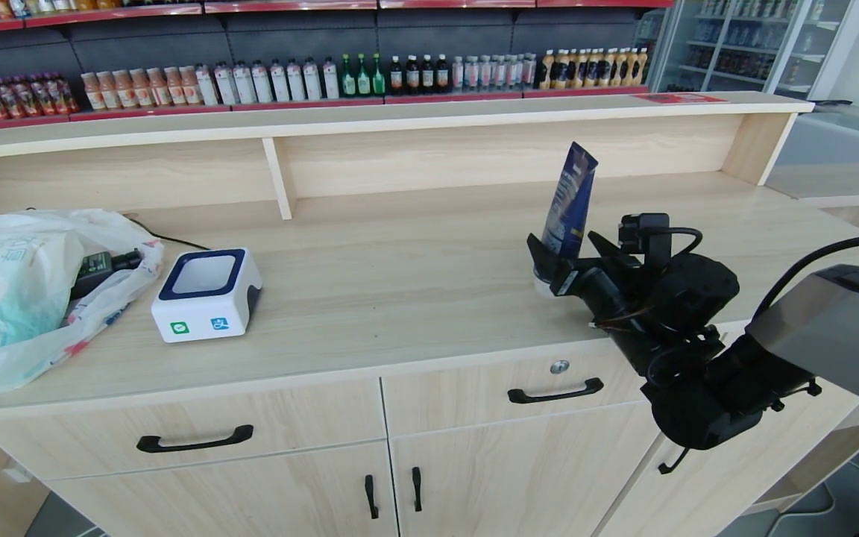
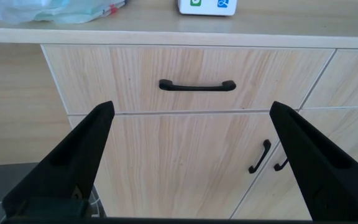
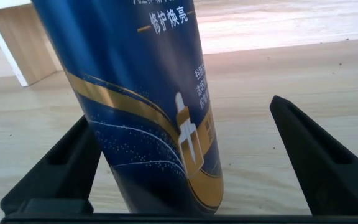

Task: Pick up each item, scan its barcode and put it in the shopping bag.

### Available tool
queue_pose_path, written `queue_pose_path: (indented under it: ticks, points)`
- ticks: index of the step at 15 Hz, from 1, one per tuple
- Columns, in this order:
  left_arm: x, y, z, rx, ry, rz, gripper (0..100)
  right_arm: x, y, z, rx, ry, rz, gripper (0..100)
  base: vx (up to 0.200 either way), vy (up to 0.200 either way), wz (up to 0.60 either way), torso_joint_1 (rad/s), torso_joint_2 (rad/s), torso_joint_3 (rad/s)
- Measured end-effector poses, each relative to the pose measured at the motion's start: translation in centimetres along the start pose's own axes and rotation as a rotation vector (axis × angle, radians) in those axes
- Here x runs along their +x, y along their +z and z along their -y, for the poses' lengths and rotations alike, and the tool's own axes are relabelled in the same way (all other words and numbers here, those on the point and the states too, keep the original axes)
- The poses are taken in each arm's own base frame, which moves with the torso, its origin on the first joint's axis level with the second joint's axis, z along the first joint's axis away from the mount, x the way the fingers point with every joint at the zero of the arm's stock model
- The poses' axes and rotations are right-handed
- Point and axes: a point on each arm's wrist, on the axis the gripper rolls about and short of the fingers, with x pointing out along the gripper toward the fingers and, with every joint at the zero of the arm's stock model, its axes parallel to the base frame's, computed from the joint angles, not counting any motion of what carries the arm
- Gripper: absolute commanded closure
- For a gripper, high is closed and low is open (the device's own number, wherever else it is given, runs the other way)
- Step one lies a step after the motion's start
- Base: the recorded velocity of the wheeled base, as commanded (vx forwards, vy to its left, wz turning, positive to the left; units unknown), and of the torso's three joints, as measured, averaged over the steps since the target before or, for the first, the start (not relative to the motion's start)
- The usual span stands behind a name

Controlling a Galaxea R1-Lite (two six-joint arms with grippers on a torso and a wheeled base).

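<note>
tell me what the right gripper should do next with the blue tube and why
Probably close the right gripper on the tube. The tube stands on the counter between the open fingers, with a gap on one side, so it is not gripped yet and cannot be lifted toward the scanner.

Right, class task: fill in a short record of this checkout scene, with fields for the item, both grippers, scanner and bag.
Item: blue tube, standing on end on the counter
Right gripper: open, fingers either side of the tube
Left gripper: open, holding nothing, facing the cabinet front below the counter
Scanner: white box, left of the tube
Shopping bag: far left on the counter, a pale pack inside
</note>
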Motion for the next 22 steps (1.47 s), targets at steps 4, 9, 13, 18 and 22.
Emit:
queue_pose_path:
  ticks: [4,9,13,18,22]
  points:
    - [0.0,0.0,0.0,0.000,0.000,0.000,0,1.1,0.3,-0.2,-0.048,0.015,-0.022,0,0.000,0.000,0.00,0.000,0.00,0.000]
    - [0.0,0.0,0.0,0.000,0.001,0.000,0,0.9,0.1,0.0,-0.049,0.012,-0.033,100,0.000,0.000,0.00,0.000,0.00,0.000]
    - [0.0,0.0,0.0,-0.002,0.001,0.000,0,0.9,0.7,0.0,-0.046,0.016,-0.020,100,0.000,0.000,0.00,0.000,0.00,0.000]
    - [0.0,0.0,0.0,-0.002,0.001,-0.002,0,0.5,1.7,-0.5,-0.022,0.034,-0.006,100,0.000,0.000,0.00,0.000,0.00,0.000]
    - [0.0,0.0,0.0,-0.002,0.001,-0.002,0,-2.2,3.3,-1.6,-0.026,0.058,-0.007,100,0.000,0.000,0.00,0.000,0.00,0.000]
